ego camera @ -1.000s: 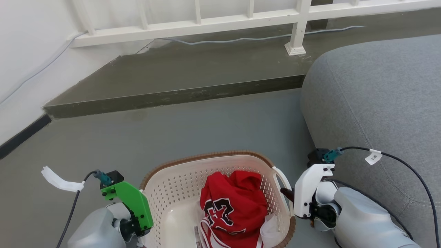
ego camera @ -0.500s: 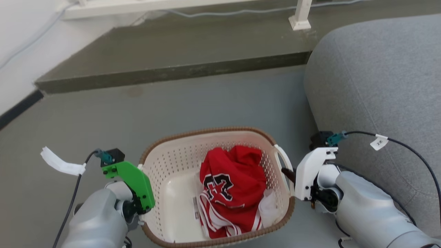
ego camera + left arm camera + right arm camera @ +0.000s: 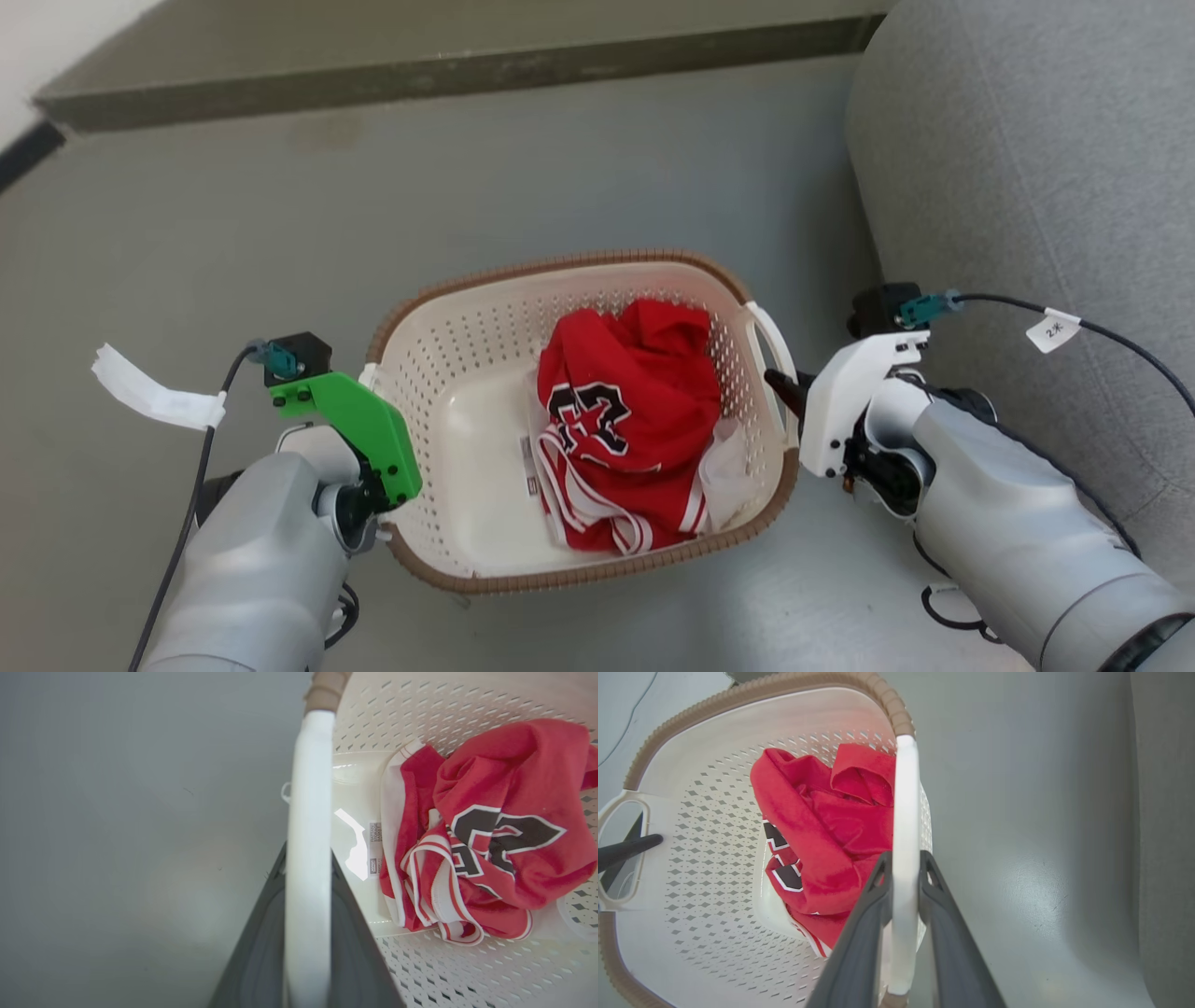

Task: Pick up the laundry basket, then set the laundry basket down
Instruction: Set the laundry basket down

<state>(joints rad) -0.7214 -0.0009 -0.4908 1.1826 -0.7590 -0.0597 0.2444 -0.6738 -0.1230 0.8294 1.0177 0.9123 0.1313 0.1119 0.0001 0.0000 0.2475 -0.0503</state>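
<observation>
The basket (image 3: 448,373) is seen between the two arms over the grey floor (image 3: 560,159); whether its base touches the floor cannot be told. The left jaws are closed nearly all the way on the basket's white left handle (image 3: 306,812), one dark finger on each side of the bar. The right jaws are likewise pinched on the white right handle (image 3: 906,826), with only the bar's thickness left between them. A crumpled red jersey (image 3: 625,411) with white trim is lying in the right half of the basket, and large black, white-edged numerals are printed on it; they are folded and cannot be read with certainty. A small printed sticker (image 3: 375,847) is stuck to the basket's floor just left of the jersey, its lettering too small to be made out. A white tag (image 3: 1052,329) on the cable to the right of the basket is marked with a "2" and a further character. A plain paper tag (image 3: 149,397) is fixed to the cable left of the basket. A grey sofa (image 3: 1027,140) is placed close on the basket's right, and a dark step (image 3: 448,56) runs beyond the basket.
</observation>
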